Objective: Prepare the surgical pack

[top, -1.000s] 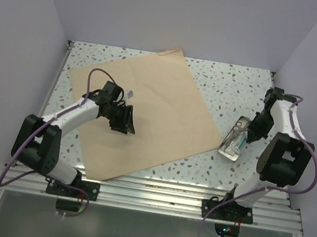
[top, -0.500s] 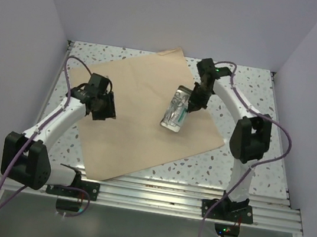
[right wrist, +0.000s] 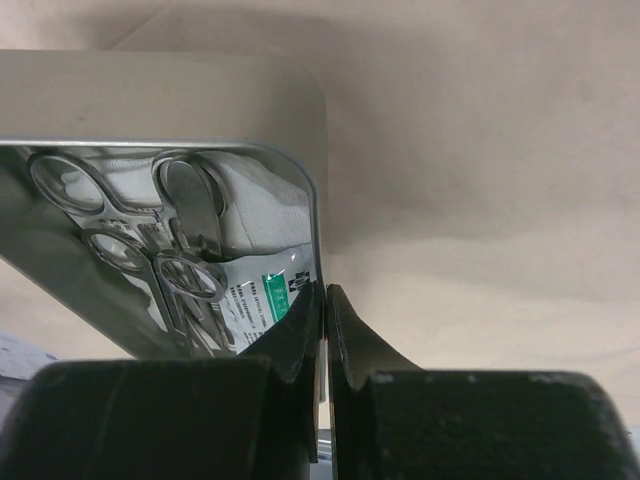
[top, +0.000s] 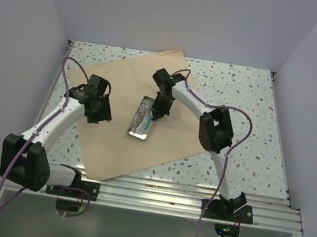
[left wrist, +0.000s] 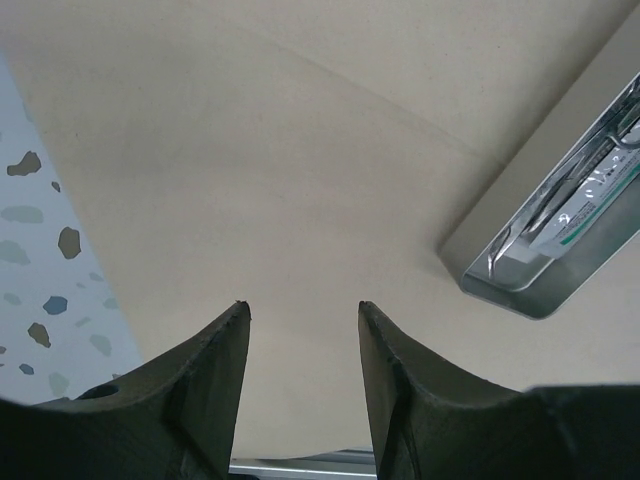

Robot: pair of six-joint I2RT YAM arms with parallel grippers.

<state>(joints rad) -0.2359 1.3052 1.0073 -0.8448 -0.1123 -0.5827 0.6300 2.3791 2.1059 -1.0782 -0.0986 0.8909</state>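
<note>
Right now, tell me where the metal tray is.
In the top view, the metal tray is over the middle of the tan wrapping sheet, its rim pinched by the right end effector.

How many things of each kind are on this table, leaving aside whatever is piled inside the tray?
Brown paper sheet: 1
Metal tray: 1
Robot arms: 2, the left arm and the right arm
Total: 4
</note>
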